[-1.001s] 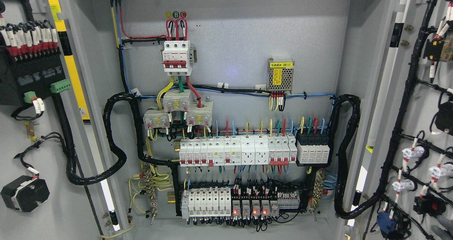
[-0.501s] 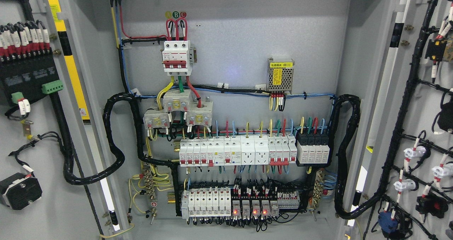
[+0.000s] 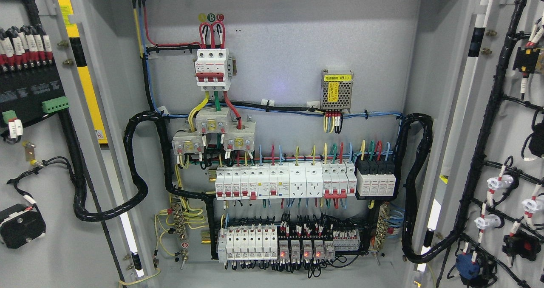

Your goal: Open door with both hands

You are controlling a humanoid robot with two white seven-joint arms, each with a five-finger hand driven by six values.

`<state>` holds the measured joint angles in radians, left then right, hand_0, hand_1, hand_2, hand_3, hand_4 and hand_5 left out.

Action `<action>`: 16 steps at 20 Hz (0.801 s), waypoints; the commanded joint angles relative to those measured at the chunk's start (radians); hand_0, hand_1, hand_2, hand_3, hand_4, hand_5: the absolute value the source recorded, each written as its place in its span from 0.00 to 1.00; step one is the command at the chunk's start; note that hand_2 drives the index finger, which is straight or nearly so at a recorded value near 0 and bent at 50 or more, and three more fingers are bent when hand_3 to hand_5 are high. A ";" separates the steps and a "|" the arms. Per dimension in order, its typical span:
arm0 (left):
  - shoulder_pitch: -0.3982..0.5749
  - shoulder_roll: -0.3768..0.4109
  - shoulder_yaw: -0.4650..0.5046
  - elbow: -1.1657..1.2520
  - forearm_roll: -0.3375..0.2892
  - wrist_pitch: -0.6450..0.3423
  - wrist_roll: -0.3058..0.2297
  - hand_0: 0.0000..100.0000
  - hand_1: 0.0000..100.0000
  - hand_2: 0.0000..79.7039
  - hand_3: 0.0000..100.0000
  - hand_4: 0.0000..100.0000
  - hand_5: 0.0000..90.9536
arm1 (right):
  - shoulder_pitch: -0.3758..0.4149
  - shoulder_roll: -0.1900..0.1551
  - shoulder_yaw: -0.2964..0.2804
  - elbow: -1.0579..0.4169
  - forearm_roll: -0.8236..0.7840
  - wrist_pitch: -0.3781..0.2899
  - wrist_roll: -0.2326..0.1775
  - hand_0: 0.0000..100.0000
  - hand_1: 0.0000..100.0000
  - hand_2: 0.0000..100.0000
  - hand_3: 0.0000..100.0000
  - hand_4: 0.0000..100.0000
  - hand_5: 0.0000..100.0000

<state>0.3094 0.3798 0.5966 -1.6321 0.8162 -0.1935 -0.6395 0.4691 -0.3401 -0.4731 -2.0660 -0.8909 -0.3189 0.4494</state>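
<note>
A grey electrical cabinet fills the view with both doors swung outward. The left door (image 3: 46, 254) shows its inner face at the picture's left, carrying a black terminal block (image 3: 25, 88) and a black boxy unit (image 3: 19, 226). The right door (image 3: 510, 131) stands at the right edge, its inner face strung with black cable looms and white connectors (image 3: 497, 184). Between them the back panel (image 3: 297, 46) is fully exposed. Neither of my hands nor any arm shows in the head view.
Inside are a three-pole breaker (image 3: 212, 69), a row of white breakers (image 3: 284, 182), relays with red lights (image 3: 304, 252), a small power supply (image 3: 337, 90) and thick black cable loops (image 3: 136, 165) at both sides.
Both doors have swung further outward: the left door's fittings have slid left toward the frame edge, and the right door's fittings have slid right.
</note>
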 commanded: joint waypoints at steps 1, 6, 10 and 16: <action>-0.010 0.057 0.026 0.074 0.020 0.003 0.003 0.00 0.00 0.00 0.00 0.00 0.00 | 0.003 0.006 -0.024 0.013 -0.007 0.000 0.000 0.22 0.00 0.00 0.00 0.00 0.00; -0.022 0.093 0.026 0.115 0.034 0.002 0.003 0.00 0.00 0.00 0.00 0.00 0.00 | 0.005 0.006 -0.038 0.013 -0.008 0.000 0.000 0.22 0.00 0.00 0.00 0.00 0.00; -0.038 0.108 0.028 0.146 0.035 0.002 -0.023 0.00 0.00 0.00 0.00 0.00 0.00 | 0.005 0.006 -0.038 0.013 -0.008 0.000 0.000 0.22 0.00 0.00 0.00 0.00 0.00; -0.039 0.106 0.028 0.133 0.035 0.002 -0.023 0.00 0.00 0.00 0.00 0.00 0.00 | 0.011 0.004 -0.038 0.006 -0.008 -0.002 0.000 0.22 0.00 0.00 0.00 0.00 0.00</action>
<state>0.2767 0.4550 0.6173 -1.5342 0.8483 -0.1905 -0.6598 0.4760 -0.3361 -0.5019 -2.0569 -0.8984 -0.3188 0.4496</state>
